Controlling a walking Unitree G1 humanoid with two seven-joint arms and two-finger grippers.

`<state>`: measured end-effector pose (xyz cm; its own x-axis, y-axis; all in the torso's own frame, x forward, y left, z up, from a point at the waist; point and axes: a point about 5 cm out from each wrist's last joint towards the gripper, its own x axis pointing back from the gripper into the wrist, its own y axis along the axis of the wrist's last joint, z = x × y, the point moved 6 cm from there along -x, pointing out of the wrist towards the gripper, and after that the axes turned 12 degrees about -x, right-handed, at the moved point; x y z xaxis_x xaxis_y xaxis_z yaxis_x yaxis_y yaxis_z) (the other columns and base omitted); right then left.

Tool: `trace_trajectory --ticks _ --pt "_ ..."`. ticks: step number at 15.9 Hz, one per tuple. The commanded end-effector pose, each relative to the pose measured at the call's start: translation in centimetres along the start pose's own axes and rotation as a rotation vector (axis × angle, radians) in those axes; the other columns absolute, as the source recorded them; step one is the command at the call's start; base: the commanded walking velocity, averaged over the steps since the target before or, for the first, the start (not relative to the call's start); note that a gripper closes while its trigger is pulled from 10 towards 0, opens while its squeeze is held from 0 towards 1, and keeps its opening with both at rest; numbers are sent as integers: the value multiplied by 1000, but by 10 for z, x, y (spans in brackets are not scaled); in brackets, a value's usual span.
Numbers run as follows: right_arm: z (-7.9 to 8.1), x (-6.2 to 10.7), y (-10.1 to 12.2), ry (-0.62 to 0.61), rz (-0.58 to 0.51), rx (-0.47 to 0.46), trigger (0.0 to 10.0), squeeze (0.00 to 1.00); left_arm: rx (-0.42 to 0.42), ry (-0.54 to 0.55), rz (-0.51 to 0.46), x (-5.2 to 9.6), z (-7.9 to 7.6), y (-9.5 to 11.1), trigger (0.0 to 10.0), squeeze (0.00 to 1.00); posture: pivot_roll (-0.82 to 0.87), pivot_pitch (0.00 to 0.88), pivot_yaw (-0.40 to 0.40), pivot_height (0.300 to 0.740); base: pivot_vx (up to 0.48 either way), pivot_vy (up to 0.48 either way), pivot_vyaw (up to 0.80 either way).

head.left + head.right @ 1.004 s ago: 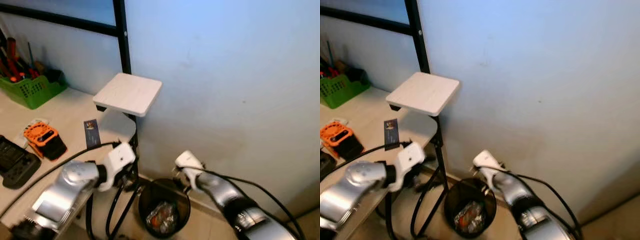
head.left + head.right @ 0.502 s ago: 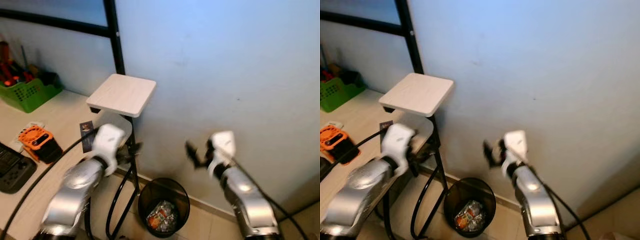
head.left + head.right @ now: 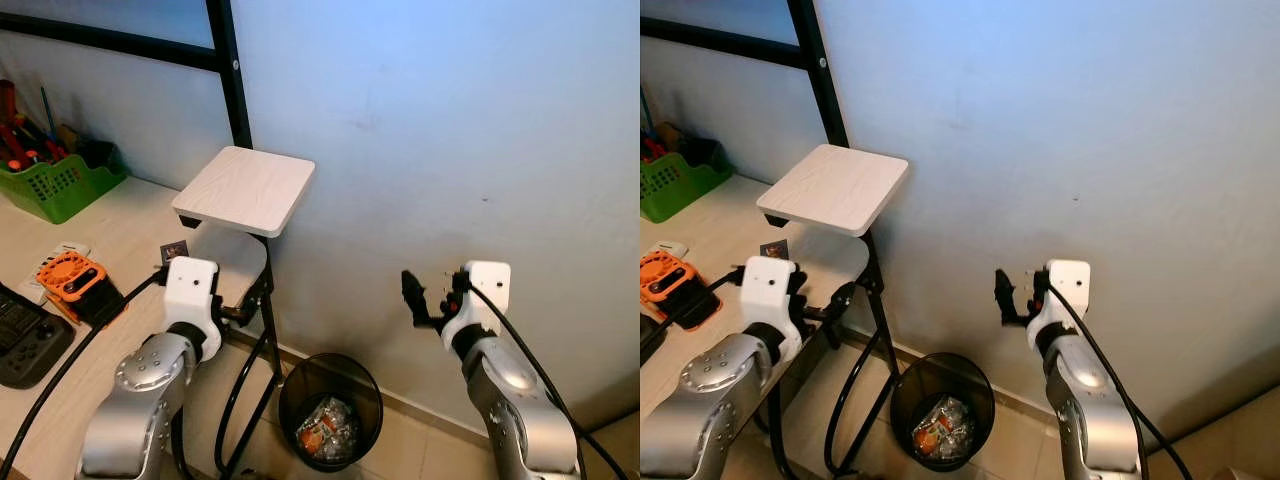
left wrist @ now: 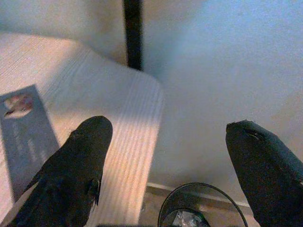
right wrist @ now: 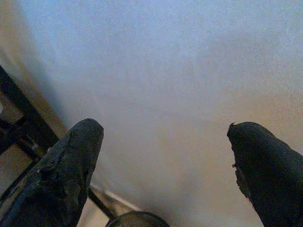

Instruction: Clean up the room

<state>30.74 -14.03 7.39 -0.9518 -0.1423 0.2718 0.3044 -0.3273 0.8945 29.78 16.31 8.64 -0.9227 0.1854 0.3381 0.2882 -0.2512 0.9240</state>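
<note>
A round black bin holding crumpled wrappers stands on the floor at six o'clock, against the pale wall. The left gripper is raised at eight o'clock over the light wooden worktop, fingers spread, empty. The right gripper is raised at four o'clock, fingers spread, empty.

Open gap above trash bin; wall close behind, black stand legs and desk left.
</note>
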Motion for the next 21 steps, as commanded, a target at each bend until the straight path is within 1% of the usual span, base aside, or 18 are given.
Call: trace_trajectory --ticks 1,3,4,5,6,7,8,9,11,14,15,16,17,19,21 --pt "7 1 2 28 -3 -2 10000 0 9 29 -1 3 7 2 10000 0 -73 0 38 740 0 0 0" --pt "11 0 3 37 -3 -3 10000 0 -2 25 16 6 9 -1 10000 0 -73 0 49 740 0 0 0" --pt "13 -2 6 52 -12 2 10000 0 -17 5 26 8 6 -3 10000 0 -69 0 49 740 0 0 0" --pt "14 -2 8 52 -18 13 10000 0 -53 -2 24 7 5 -2 10000 0 -65 0 46 740 0 0 0" --pt "10 -3 11 17 -32 83 10000 0 -111 18 -5 6 8 3 10000 0 -67 0 39 740 0 0 0" --pt "13 -5 10 24 -32 169 10000 0 -130 36 -42 4 10 10 10000 0 -66 0 35 740 0 0 0" --pt "16 -7 9 39 -22 170 10000 0 -109 51 -58 2 11 14 10000 0 -68 0 35 740 0 0 0" --pt "18 -8 8 48 -11 138 10000 0 -77 69 -68 1 14 17 10000 0 -76 0 35 740 0 0 0" --pt "22 -9 6 69 1 126 10000 0 -87 93 -83 -1 18 20 10000 0 -86 0 40 740 0 0 0" --pt "20 -11 5 54 12 126 10000 0 -105 77 -82 -2 14 18 10000 0 -74 0 32 740 0 0 0" --pt "20 -12 4 52 19 130 10000 0 -100 82 -84 -3 15 19 10000 0 -77 0 31 740 -300 0 0" --pt "19 -13 3 48 22 170 10000 0 -98 86 -82 -3 16 18 10000 0 -79 0 33 740 -326 0 0" --pt "21 -13 3 60 26 170 10000 0 -99 85 -78 -4 16 17 10000 0 -81 0 31 740 0 0 0" --pt "24 -13 3 83 24 169 10000 0 -108 76 -77 -5 14 17 10000 0 -82 0 32 740 0 0 0" --pt "25 -13 4 86 13 162 10000 0 -96 42 -79 -5 9 16 10000 0 -78 0 31 740 0 0 0"
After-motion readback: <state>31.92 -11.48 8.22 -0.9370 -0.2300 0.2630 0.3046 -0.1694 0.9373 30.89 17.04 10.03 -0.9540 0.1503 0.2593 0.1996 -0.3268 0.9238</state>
